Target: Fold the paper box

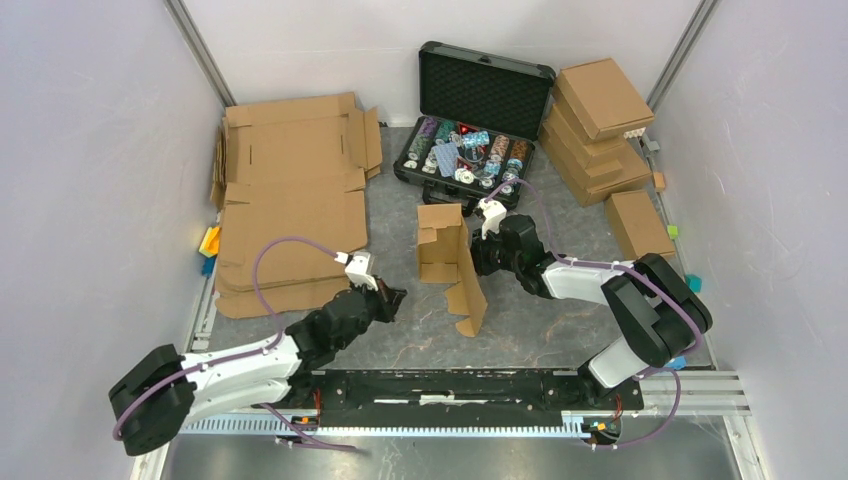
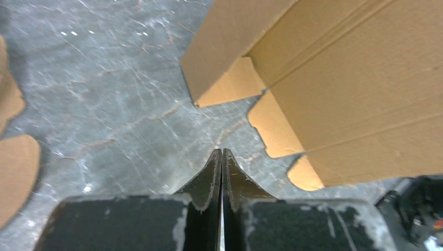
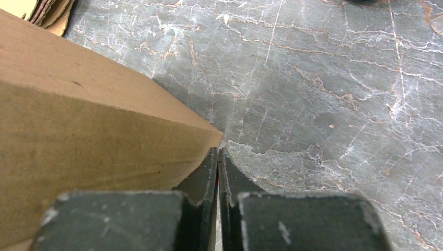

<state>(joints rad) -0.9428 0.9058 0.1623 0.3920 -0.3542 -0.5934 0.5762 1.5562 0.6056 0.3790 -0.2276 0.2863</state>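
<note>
Left gripper (image 2: 222, 157): fingers pressed together with nothing between them. The tips sit low over the table (image 2: 104, 104), close to the paper box (image 2: 345, 89) but apart from it.
Right gripper (image 3: 218, 157): fingers pressed together, nothing held. A corner of the paper box meets the tips, and a box panel fills the left side of the right wrist view.
Paper box, location: centre of the table, between the two grippers, just in front of the black case (image 1: 478, 110).
Paper box, attitude: part-folded and standing on edge. The long axis runs from the case side toward the mounting rail (image 1: 450, 385), with the near end slanting slightly right. One tall wall is upright.
Paper box, edges: cut flaps and rounded tabs face the left arm. In the left wrist view the tabs lie ahead and to the right of the fingertips.
Open room: bare table between the left gripper and the box, and from the box's near end to the rail.
Bounds: flat cardboard sheets (image 1: 290, 200) on the left, the open case at the far side, stacked folded boxes (image 1: 598, 130) at far right, and enclosure walls on both sides.
</note>
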